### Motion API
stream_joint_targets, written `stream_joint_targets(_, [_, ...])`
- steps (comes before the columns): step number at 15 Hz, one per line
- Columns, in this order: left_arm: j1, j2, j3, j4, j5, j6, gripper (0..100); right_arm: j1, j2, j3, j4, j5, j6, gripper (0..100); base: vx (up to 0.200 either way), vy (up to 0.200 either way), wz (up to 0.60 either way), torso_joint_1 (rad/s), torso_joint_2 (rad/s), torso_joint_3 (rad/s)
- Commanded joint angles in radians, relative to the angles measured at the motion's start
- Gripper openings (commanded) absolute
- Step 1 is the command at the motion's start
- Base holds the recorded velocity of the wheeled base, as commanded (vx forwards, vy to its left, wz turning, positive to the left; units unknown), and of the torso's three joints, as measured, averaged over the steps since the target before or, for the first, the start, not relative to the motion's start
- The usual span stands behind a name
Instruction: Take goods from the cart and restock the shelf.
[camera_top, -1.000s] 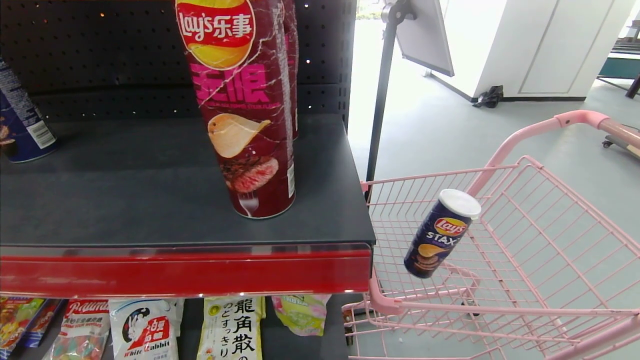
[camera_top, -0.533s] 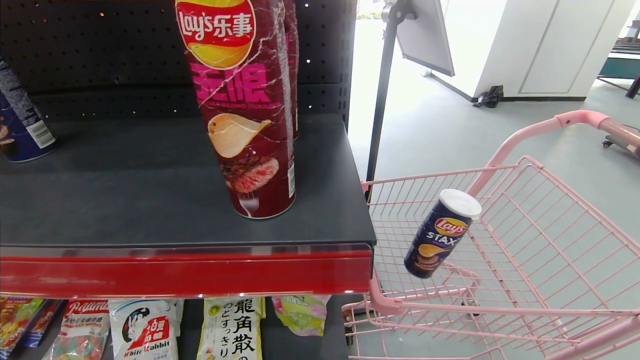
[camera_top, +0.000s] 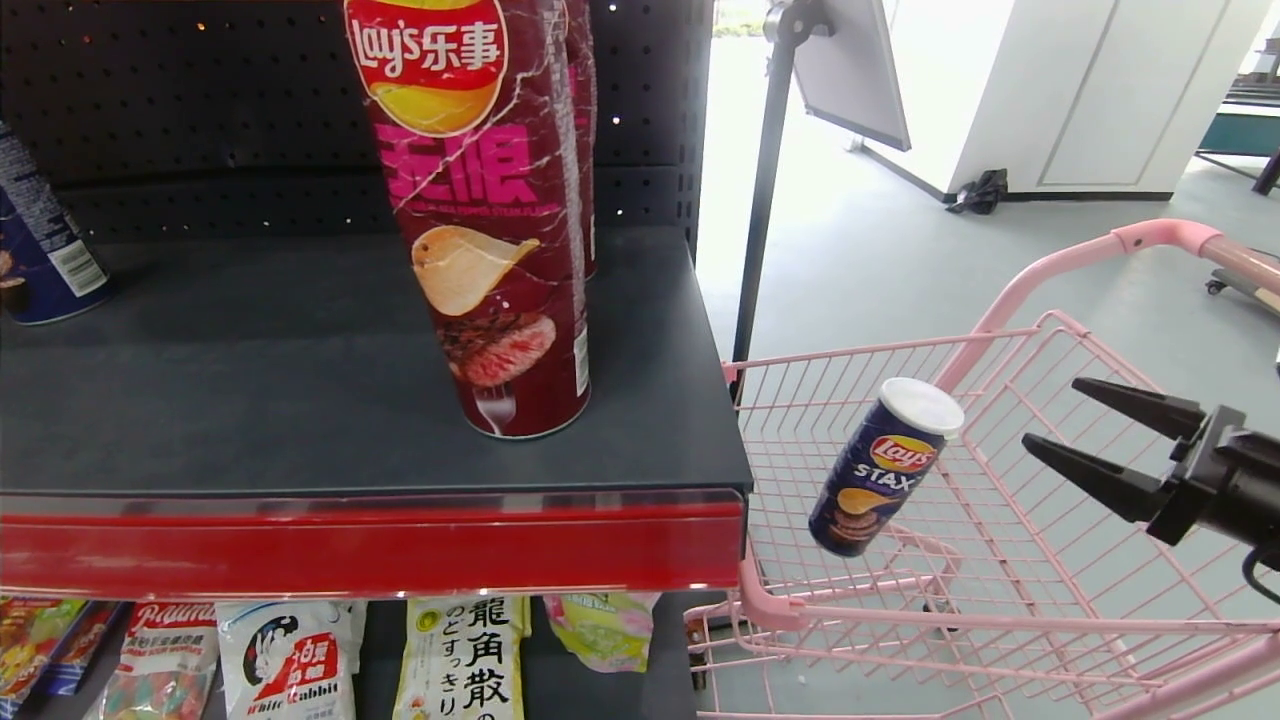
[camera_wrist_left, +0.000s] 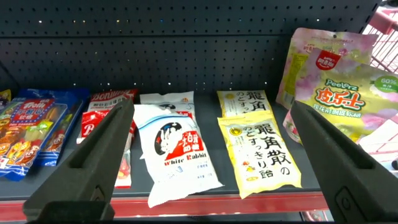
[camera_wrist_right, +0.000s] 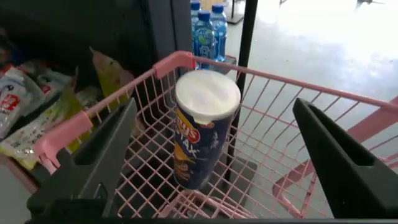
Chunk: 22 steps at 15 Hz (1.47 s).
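right claw hangs over the pink cart, out at its right side, both black fingers spread wide apart with nothing between them. it points at the navy chip can, and there's clear air from fingertips to can. the can sits inside the cart basket, tilted, white lid up, base down near the corner closest to the shelf. in the right wrist view the can lines up between the two open fingers, with blue-capped water bottles beyond the cart.

left claw is down low, fingers also parted and empty, facing the lower shelf: a white candy bag, yellow packets and a green-and-pink pouch.

up on the dark shelf stands a tall maroon chip can near the front edge, and a blue can at the far left.
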Motion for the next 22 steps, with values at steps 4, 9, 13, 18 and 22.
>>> stream_joint_targets(4, [0.0,-0.001,0.0,0.0,0.0,0.0,100,-0.026,0.264,-0.073,-0.026,0.078,-0.081,100,0.0,0.0,0.0,0.0,0.0,0.0])
stream_joint_targets(9, [0.0,0.001,0.0,0.0,0.0,0.0,100,0.054,0.324,-0.119,-0.017,0.078,-0.083,100,0.0,0.0,0.0,0.0,0.0,0.0])
stream_joint_targets(13, [0.0,0.001,0.0,0.0,0.0,0.0,100,0.1,0.381,-0.128,-0.017,0.076,-0.083,100,0.0,0.0,0.0,0.0,0.0,0.0])
stream_joint_targets(18, [0.0,0.001,0.0,0.0,0.0,0.0,100,0.135,0.494,-0.236,-0.017,0.107,-0.083,100,0.0,0.0,0.0,0.0,0.0,0.0])
stream_joint_targets(22, [0.0,-0.001,0.0,0.0,0.0,0.0,100,0.195,0.537,-0.292,-0.017,0.138,-0.083,100,0.0,0.0,0.0,0.0,0.0,0.0])
